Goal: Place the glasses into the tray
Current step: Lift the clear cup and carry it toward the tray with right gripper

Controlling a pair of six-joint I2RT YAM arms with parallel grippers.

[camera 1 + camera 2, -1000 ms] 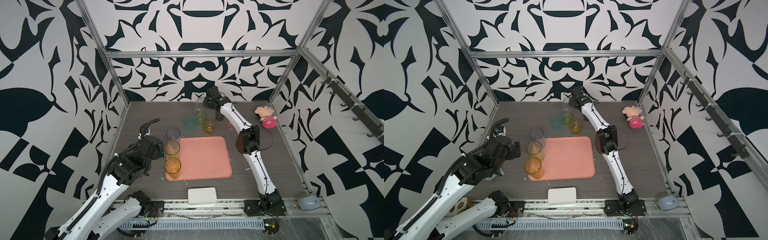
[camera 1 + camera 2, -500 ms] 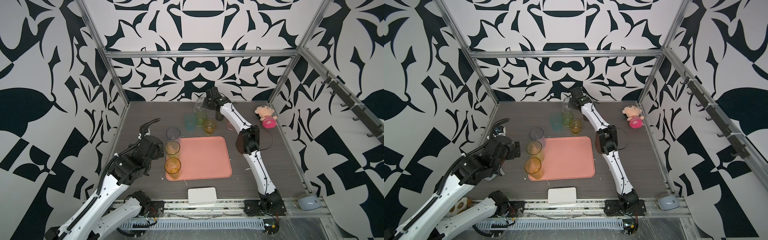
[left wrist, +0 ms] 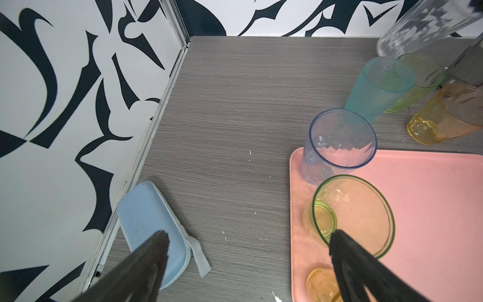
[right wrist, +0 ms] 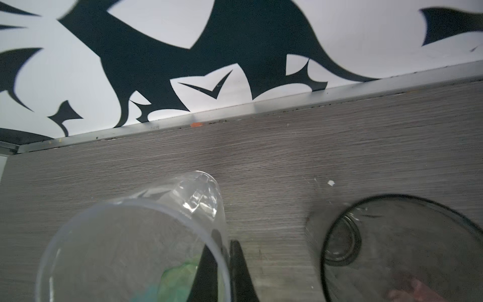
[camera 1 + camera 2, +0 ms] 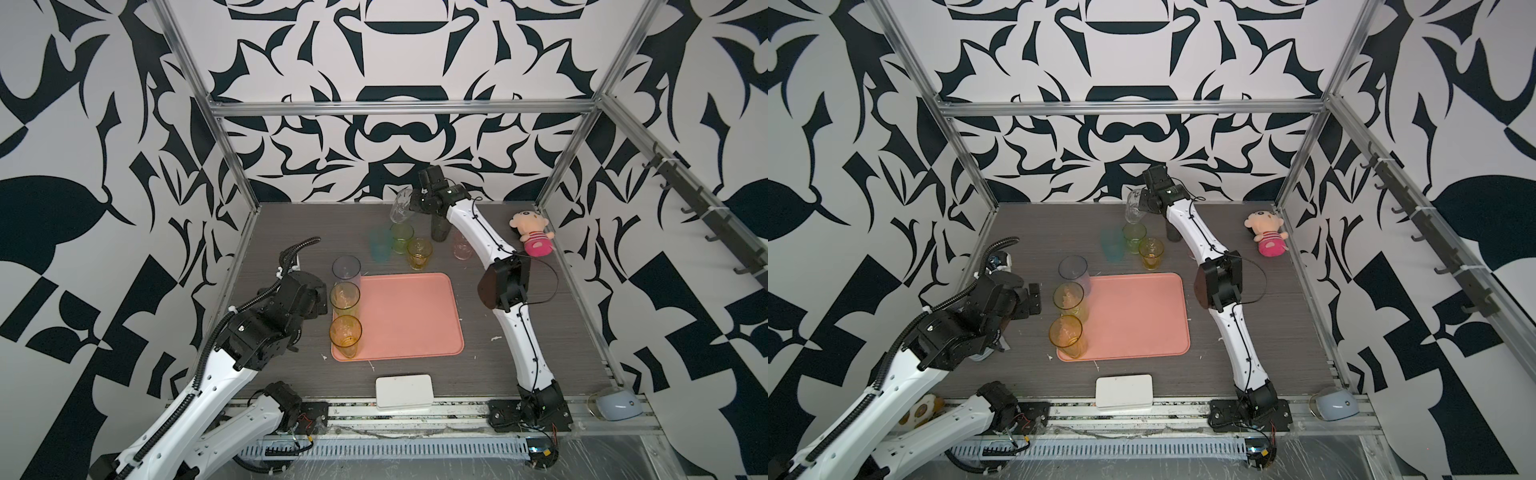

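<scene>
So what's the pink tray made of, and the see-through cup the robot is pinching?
The tray looks like plastic: one even salmon colour, matte, with a moulded rounded rim. The clear cup is glossy and see-through, with bright glints on its faceted base; its thin rim hints at hard plastic, though it could be glass.
</scene>
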